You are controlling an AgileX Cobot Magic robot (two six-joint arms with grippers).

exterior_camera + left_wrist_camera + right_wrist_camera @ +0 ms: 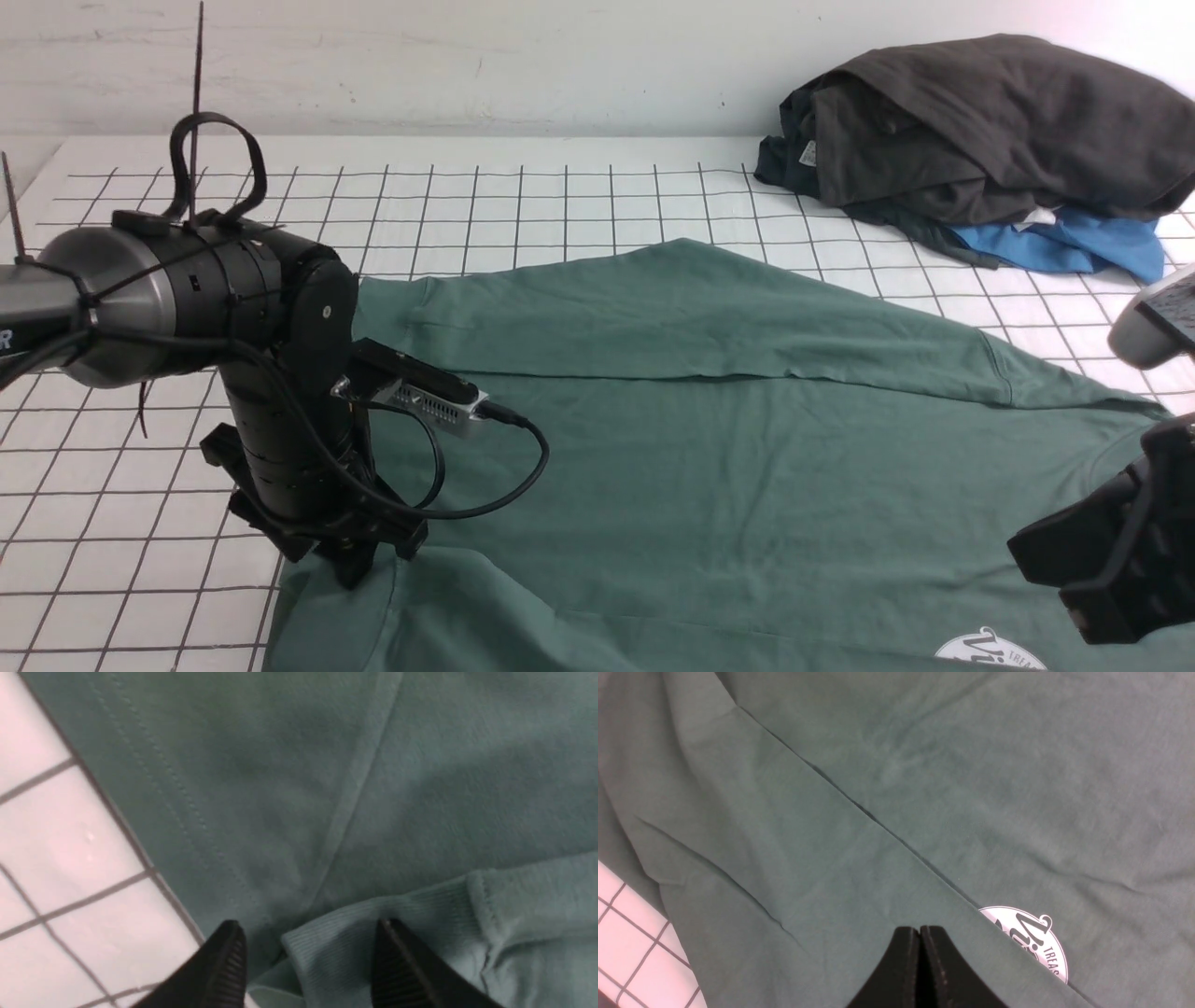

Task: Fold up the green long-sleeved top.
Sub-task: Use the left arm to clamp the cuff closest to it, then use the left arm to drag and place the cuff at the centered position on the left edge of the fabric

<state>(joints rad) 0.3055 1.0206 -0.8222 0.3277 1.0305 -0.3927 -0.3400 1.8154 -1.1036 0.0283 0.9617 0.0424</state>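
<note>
A: Left wrist view first: how does your left gripper (308, 927) stand?
B: My jaws are apart there. The end of a ribbed cuff (336, 933) of the green long-sleeved top (709, 448) lies between them, unclamped.
A: And the right gripper (920, 929)?
B: Pressed together, empty, above the top beside its white logo (1029, 938). The top lies spread on the gridded table (523, 201).

"Where was the way open?"
"Over the bare gridded table (523, 201), along the far side and the left."
"Obstructions?"
"A dark grey garment (980, 121), heaped on a blue garment (1074, 245), held the far right corner. The left arm (280, 373) stood at the left edge of the green top (747, 467), its cable (504, 485) looping above the cloth. The near right was cropped, apparently crowded by the right arm (1120, 551)."
</note>
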